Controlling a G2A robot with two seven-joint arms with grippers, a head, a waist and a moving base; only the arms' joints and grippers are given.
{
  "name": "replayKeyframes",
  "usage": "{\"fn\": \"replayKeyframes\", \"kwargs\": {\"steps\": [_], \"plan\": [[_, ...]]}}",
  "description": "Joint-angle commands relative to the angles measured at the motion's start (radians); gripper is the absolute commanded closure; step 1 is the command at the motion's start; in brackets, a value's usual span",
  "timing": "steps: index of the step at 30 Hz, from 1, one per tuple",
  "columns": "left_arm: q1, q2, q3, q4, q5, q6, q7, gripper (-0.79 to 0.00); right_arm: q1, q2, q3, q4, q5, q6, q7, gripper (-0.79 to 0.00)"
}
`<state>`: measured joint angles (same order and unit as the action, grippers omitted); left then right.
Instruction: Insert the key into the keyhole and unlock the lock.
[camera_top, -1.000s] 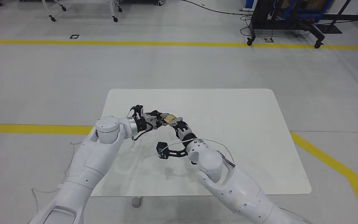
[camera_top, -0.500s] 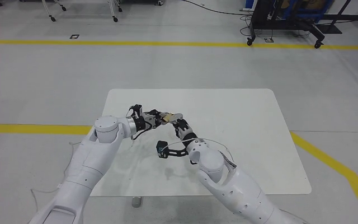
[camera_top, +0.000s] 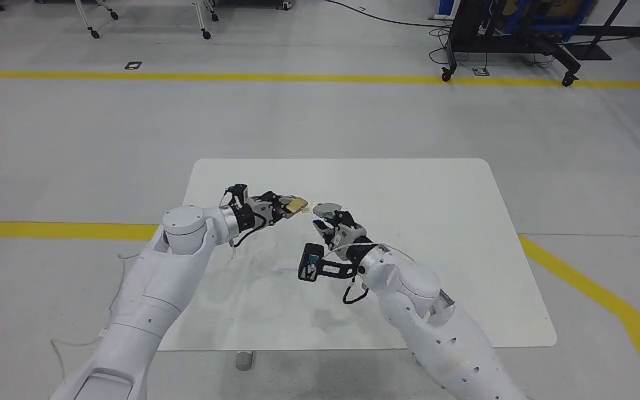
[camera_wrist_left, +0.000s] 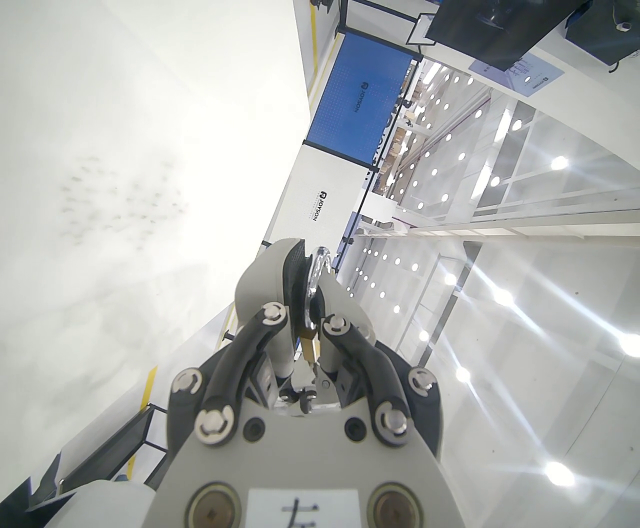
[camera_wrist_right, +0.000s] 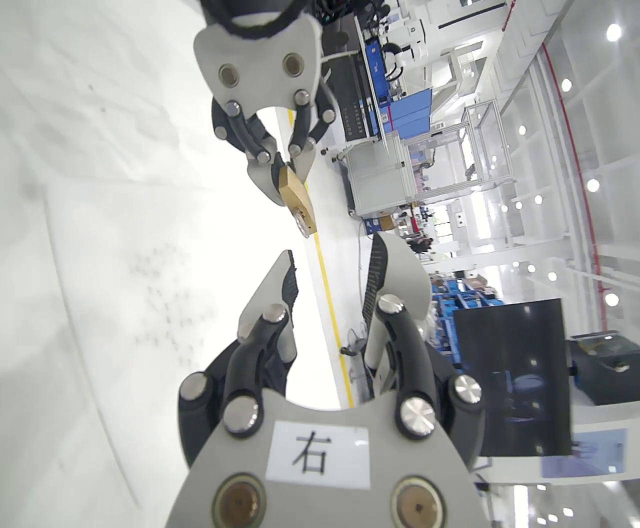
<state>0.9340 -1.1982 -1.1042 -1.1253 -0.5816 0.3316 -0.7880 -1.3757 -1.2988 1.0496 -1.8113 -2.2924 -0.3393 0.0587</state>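
The left gripper (camera_top: 284, 205) clamps the brass padlock (camera_top: 297, 206) above the white table (camera_top: 440, 200), its keyhole (camera_wrist_right: 301, 223) facing the right gripper (camera_top: 326, 211), spread and empty just beside it, so I judge the key, already in the keyhole, must first be grasped again, then turned.

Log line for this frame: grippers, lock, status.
left gripper: shut on lock, held above table | right gripper: open, empty, facing lock, apart from it

White table (camera_top: 440, 215), yellow floor line (camera_top: 300, 77) — black cart (camera_top: 468, 25) beyond
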Motion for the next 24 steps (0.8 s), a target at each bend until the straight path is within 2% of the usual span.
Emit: {"fn": "replayKeyframes", "kwargs": {"steps": [1,4,8,10,12,15,20,24], "plan": [[0.002,-0.001,-0.006,0.0,-0.027,-0.001,-0.01,0.0,-0.026,0.006,0.056,-0.008,0.136,-0.04,-0.068,0.0],[0.004,-0.004,-0.01,0.001,-0.068,0.007,-0.028,0.0,-0.043,0.008,0.117,0.003,0.379,-0.137,-0.162,0.0],[0.004,-0.008,-0.011,0.002,-0.112,0.011,-0.046,0.0,-0.028,0.004,0.155,0.088,0.78,-0.319,-0.263,0.0],[0.006,-0.011,-0.01,0.003,-0.138,0.015,-0.061,0.0,0.008,-0.001,0.15,0.172,1.002,-0.437,-0.254,0.0],[0.006,-0.014,-0.009,0.006,-0.168,0.027,-0.075,0.0,0.061,-0.006,0.125,0.243,1.16,-0.515,-0.192,0.0],[0.001,-0.015,-0.004,0.007,-0.166,0.024,-0.08,0.0,0.126,-0.013,0.087,0.298,1.268,-0.521,-0.095,0.0],[0.0,-0.015,0.002,0.004,-0.159,-0.007,-0.115,0.0,0.176,-0.024,0.051,0.374,1.483,-0.507,-0.026,0.0],[-0.001,-0.015,0.001,0.004,-0.15,-0.026,-0.118,0.0,0.204,-0.026,0.036,0.415,1.57,-0.487,0.033,0.0]]}}
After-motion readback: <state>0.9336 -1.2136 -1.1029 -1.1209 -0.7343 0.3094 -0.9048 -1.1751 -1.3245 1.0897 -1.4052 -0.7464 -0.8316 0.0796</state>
